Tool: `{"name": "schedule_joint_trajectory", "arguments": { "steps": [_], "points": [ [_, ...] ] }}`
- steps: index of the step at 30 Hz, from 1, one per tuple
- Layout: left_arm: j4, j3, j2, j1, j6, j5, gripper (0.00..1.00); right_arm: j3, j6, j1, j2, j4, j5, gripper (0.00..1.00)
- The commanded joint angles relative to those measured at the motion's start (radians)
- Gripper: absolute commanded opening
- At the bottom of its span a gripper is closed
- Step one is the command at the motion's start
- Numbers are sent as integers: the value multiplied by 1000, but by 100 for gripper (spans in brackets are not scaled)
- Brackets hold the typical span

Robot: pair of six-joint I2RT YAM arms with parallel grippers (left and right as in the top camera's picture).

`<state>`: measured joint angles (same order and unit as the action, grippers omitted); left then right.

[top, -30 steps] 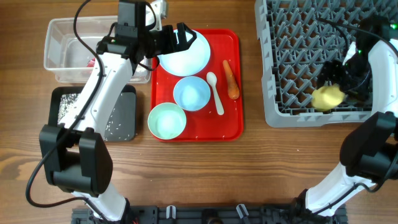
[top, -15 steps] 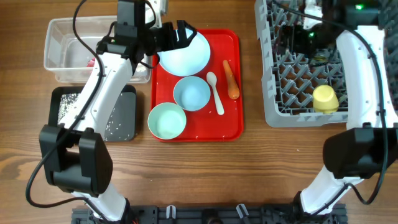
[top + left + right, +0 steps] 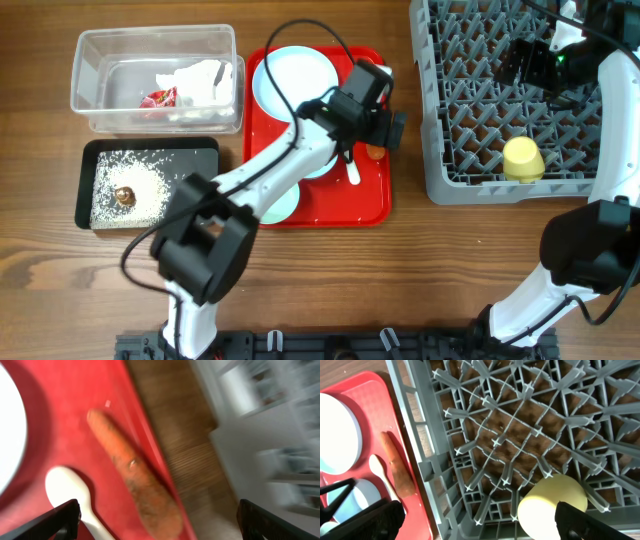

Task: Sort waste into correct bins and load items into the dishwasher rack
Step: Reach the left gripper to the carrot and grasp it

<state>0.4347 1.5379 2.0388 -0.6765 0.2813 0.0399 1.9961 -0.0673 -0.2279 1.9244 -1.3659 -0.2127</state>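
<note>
Check the left claw (image 3: 385, 130): it hangs over the right side of the flat red tray (image 3: 375, 205), which lies mid-surface toward the far edge. In the left wrist view its fingers (image 3: 60, 521) stand wide apart, with nothing held. The orange carrot piece (image 3: 135, 475) lies flat on the tray directly beneath the gap, not touched by either finger. The white plastic spoon (image 3: 70, 497) lies just beside the carrot on its left.

Note the light blue round plate (image 3: 290, 78) at the far left of the same tray. The light blue bowl (image 3: 325, 167) and the mint green bowl (image 3: 287, 205) are largely covered by the left arm.

Check the right claw (image 3: 517, 62): it hovers above the grey dishwasher rack (image 3: 470, 110), which fills the far right corner of the surface. In the right wrist view its fingers (image 3: 370, 520) are spread, and it carries nothing. The small yellow cup (image 3: 523, 157) rests inside the rack, close to the rack's near wall and well apart from this claw.

Locate the bins along the left edge. The clear plastic tub (image 3: 95, 45) at the far left corner contains the crumpled white napkin (image 3: 197, 80) and the red-and-white wrapper (image 3: 158, 98). The black tray (image 3: 200, 150), just nearer than the tub, contains the brown food lump (image 3: 124, 195) among scattered white crumbs.
</note>
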Motion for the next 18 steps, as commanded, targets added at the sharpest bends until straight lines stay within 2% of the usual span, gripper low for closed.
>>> {"name": "schedule_joint_trajectory", "arguments": {
  "steps": [1,4,7,9,11,13,14,16,18],
  "points": [
    [-3,21,102,5,116,-51,96,20,-11,1,-24,-6,9,100],
    [-9,22,155,5,203,-48,82,20,-10,1,-24,-11,9,100],
    [-35,22,176,4,233,-49,75,20,-10,1,-24,-13,10,100],
    [-58,22,177,4,233,-51,63,20,-10,1,-24,-15,10,100],
    [-65,22,177,4,233,-60,45,20,-2,1,-24,-19,10,100],
    [-64,22,177,4,232,-60,34,20,2,1,-24,-21,10,100],
    [-66,22,177,5,232,-60,34,20,5,1,-24,-21,10,100],
    [-64,22,177,5,232,-60,21,20,13,1,-24,-21,10,100],
    [-64,22,166,5,220,-60,16,20,15,1,-24,-21,10,100]
  ]
}}
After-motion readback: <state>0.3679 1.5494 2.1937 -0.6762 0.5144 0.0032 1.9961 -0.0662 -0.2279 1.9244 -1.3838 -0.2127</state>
